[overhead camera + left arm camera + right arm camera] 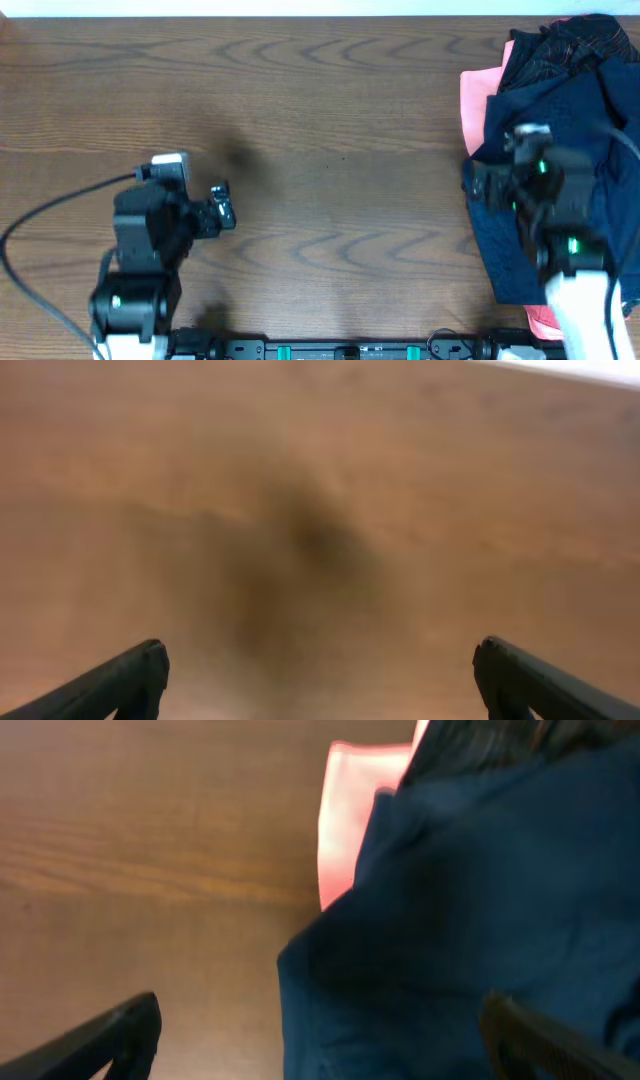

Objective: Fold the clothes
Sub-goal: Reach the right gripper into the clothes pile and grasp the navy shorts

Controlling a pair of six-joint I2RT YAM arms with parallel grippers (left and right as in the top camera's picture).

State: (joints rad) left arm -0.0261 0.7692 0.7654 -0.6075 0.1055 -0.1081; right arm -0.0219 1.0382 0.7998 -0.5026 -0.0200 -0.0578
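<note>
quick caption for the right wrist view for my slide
Right gripper, fingers open, poised above the edge of a navy garment overlapping a pink garment on the wooden table.

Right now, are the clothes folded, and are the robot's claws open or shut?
Navy garment, unfolded, crumpled.
Pink garment, partly under the navy one.
Dark patterned garment, bunched up, unfolded.
Left gripper, open, empty.
Right gripper, open, empty, over the navy one's edge.

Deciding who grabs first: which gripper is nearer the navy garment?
Right. The right gripper hangs open right over the navy garment, at its edge. The left gripper is open above bare table, far across from it.
</note>
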